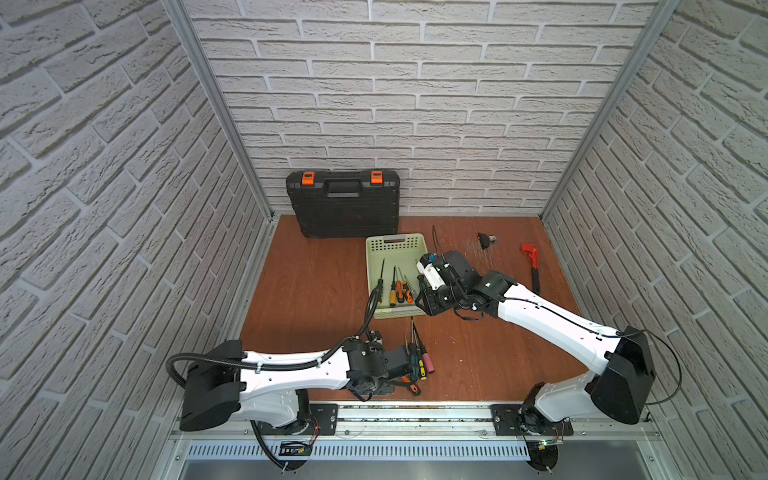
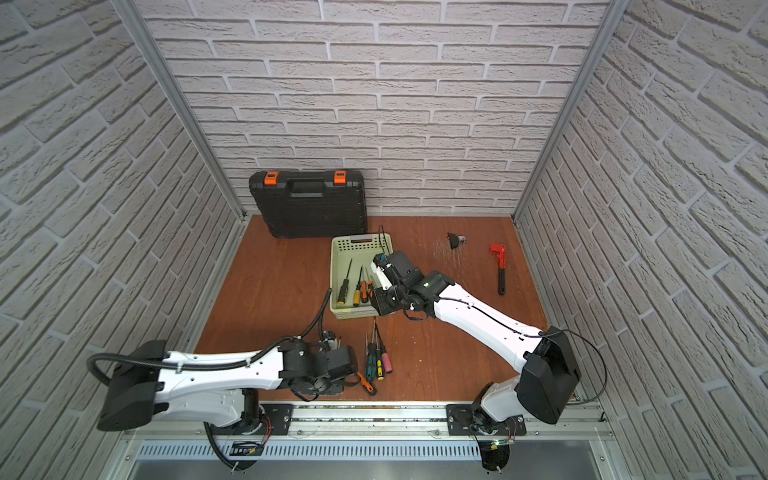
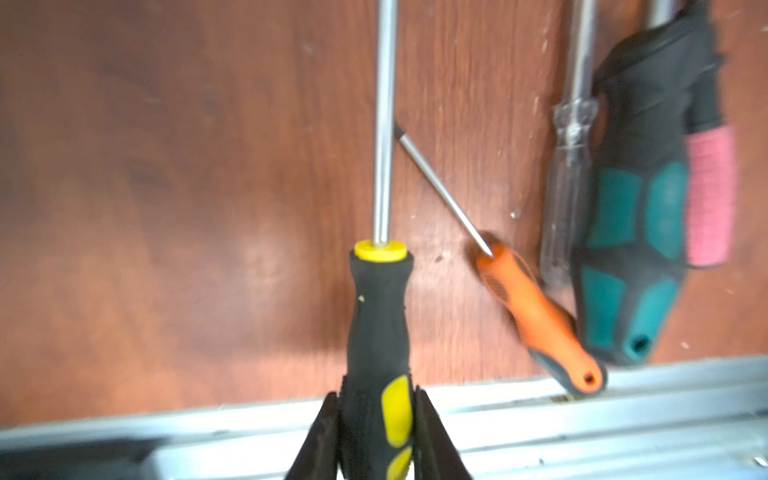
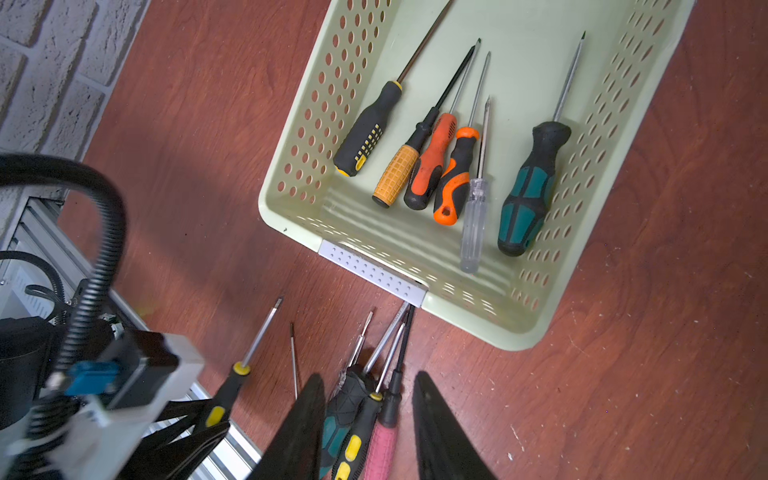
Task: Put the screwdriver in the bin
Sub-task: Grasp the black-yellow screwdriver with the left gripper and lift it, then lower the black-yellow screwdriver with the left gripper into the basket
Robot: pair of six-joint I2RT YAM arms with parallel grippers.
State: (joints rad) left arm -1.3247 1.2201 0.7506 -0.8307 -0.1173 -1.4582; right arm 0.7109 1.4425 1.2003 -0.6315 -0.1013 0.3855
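Left tool grips the black-and-yellow screwdriver by its handle

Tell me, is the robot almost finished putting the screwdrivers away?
About halfway, it looks like. Done: six screwdrivers lie in the bin. In hand: the left tool is shut on a black-and-yellow screwdriver. Left: the orange screwdriver, the teal-and-black screwdriver, the pink-handled screwdriver and others beside them lie on the table.

White-shelled arms with black joints and black jaws; ribbed black cable on the left.
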